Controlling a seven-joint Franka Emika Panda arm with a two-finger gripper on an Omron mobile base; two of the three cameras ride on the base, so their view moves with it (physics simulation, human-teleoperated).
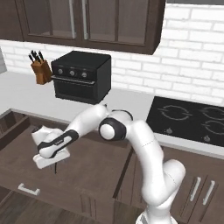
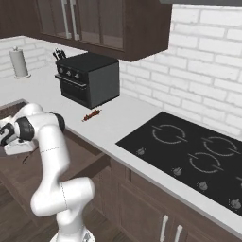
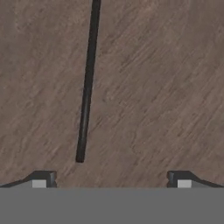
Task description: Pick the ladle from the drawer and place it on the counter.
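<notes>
While the arm bends down over the open drawer (image 1: 87, 170), the gripper (image 3: 111, 180) hangs w/ jaws spread wide, nothing between them. Hand view: ladle (image 3: 87, 83) lies flat on the drawer's wood floor, thin dark handle running away from the fingertips (image 3: 43, 178); near end sits just ahead of the one at left in that view, not touching. Bowl end is out of frame. Counter (image 2: 123, 120) behind carries a black toaster oven (image 2: 90, 78), knife block (image 1: 41, 68), paper towel roll (image 2: 20, 62) & a small reddish-brown item (image 2: 91, 115). Stovetop (image 2: 189, 151) at right.
</notes>
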